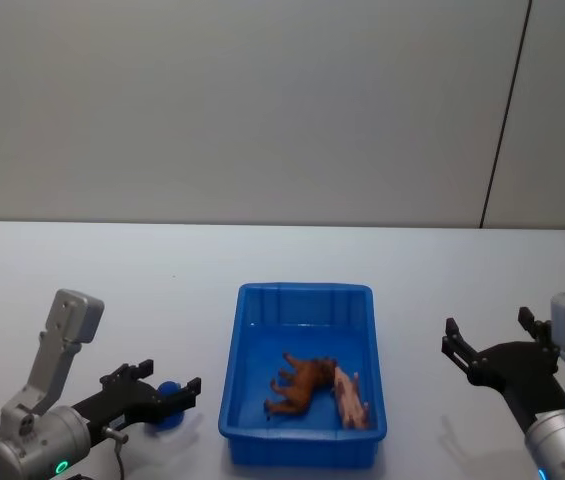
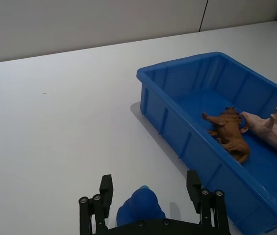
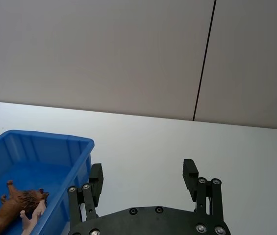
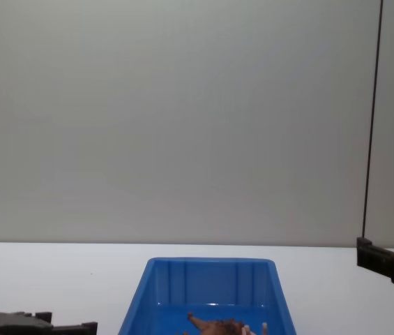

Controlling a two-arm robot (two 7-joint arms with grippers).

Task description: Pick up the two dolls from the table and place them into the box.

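Both dolls, the brown one (image 1: 300, 385) and the pink one (image 1: 351, 396), lie touching in the box (image 1: 304, 292) near the table's (image 1: 112, 290) front edge, and the left gripper (image 1: 162, 396) is starting to close on a small blue object beside it, while the right gripper (image 1: 492, 340) is open and empty.

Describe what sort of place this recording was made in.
Probably a bare robot test station: a plain white tabletop, a blank grey wall panel behind it, and one bright blue rectangular plastic bin holding two toy animals.

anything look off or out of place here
Both dolls, the brown one and the pink one, lie on their sides inside the blue box. One oddity: a small blue object sits on the table between the open left gripper's fingers.
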